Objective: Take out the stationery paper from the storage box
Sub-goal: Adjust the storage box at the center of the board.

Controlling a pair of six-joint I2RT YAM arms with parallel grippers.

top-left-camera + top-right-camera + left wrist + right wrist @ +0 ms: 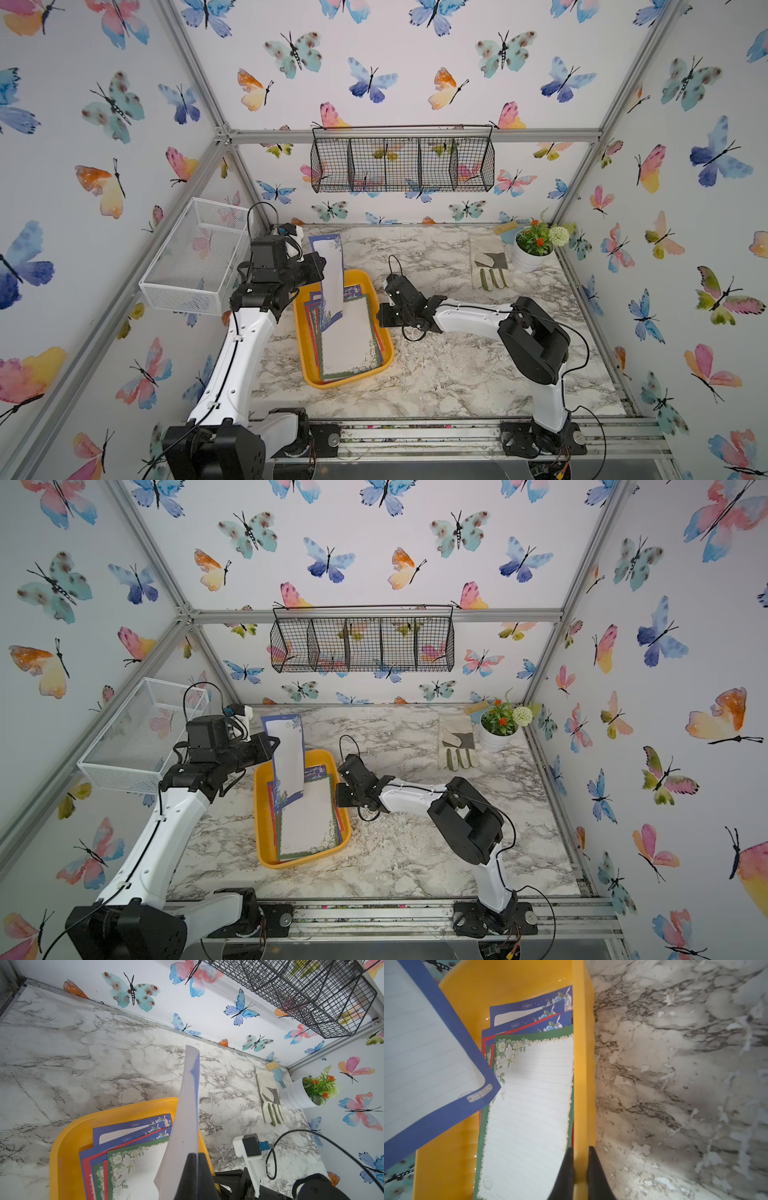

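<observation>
Your marble table carries the scene, with the black basket hung on the back wall above it and the white basket mounted on the left wall next to the left arm. The yellow box sits on the table between the 2 arms, nearer the left one, its long side running toward the back wall at a slight slant. Inside it lies the paper, a fanned stack with a green border on top and red and blue borders showing underneath, lying against the box's right wall. 1 blue-bordered sheet stands nearly upright over the box's far end, bowed a little, its lower corner over the stack; you cannot tell whether it touches the paper. At the far right corner a glove lies flat, just beside a white pot of flowers, with a small brush behind them. Your left claw is clamped on the sheet's long edge and holds it up. Your right claw is low at the box's right wall, 1 finger inside next to the paper and 1 outside, squeezed together on that wall.
</observation>
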